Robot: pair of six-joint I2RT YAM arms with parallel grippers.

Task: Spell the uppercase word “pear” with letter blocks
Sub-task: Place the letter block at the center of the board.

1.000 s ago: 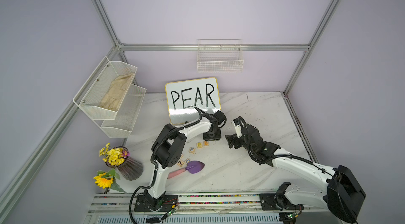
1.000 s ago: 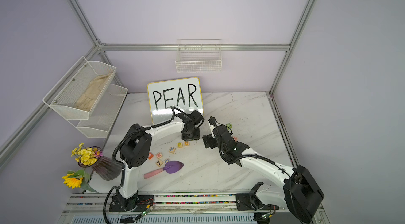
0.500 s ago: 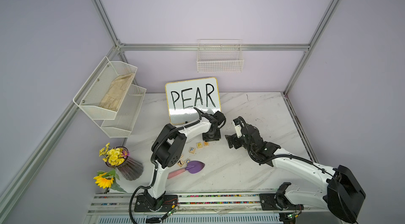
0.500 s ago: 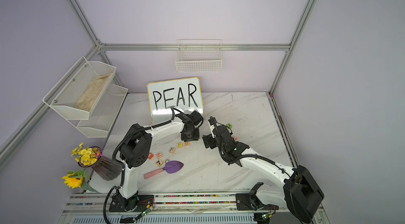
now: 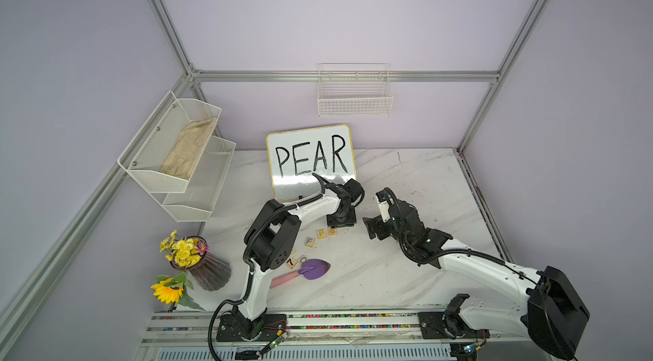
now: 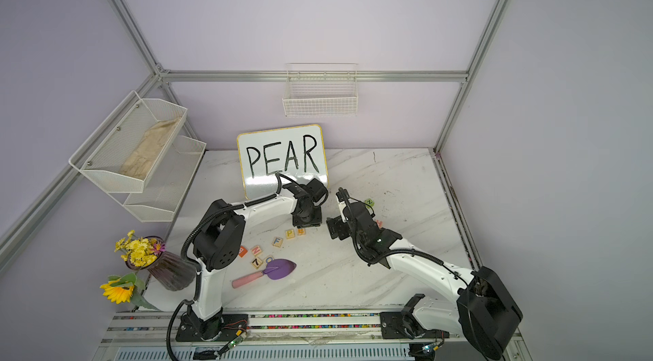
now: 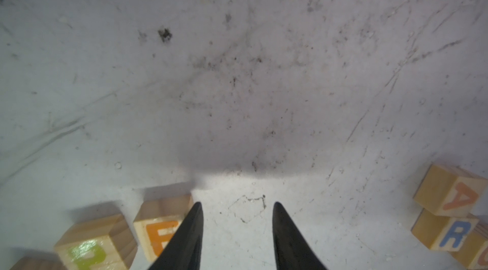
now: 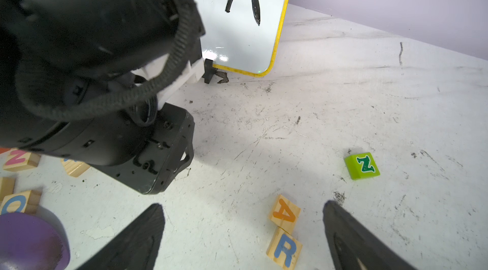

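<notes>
Room: lilac walls [image 5: 318, 6], aluminium frame [image 5: 339, 76] up the corners and along the back.

Surface: table [image 5: 388, 281] with a white marble-look top. It is heavily scuffed, with dark specks and scratches in both wrist views. A rail [image 5: 353, 327] along the front edge carries both arm bases.

Containers:
- Two-tier mesh shelf [image 5: 176, 165] on the left wall. The upper tier holds a beige cloth [image 5: 187, 152].
- Wire basket [image 5: 354, 101] on the back wall, above the whiteboard [image 5: 311, 161]. The whiteboard stands at the back of the table and reads PEAR in black.
- Dark ribbed vase [image 5: 210, 272] at the front-left corner, holding yellow flowers [image 5: 182, 249]. A sunflower [image 5: 168, 292] droops beside it.

Arms:
- The left gripper [image 7: 237, 205] points down at the table, just in front of the whiteboard. Its jaws are a little apart with nothing between them. One finger [image 7: 190, 234] overlaps E [image 7: 158, 234] in the wrist view; contact cannot be told.
- The right gripper [image 8: 243, 204] is spread wide, raised above the table, gripping nothing.

Blocks:
- P [image 7: 87, 252] lies just beside E with a small gap, both letter-up.
- A [image 8: 284, 213] and R [image 8: 284, 251] touch edge to edge near the right gripper, well apart from P and E.

Loose items:
- Purple trowel [image 5: 311, 269] with a pink handle, near the left arm.
- F [image 5: 309, 241], near P.
- Green Z block [image 8: 362, 165], beyond A.
</notes>
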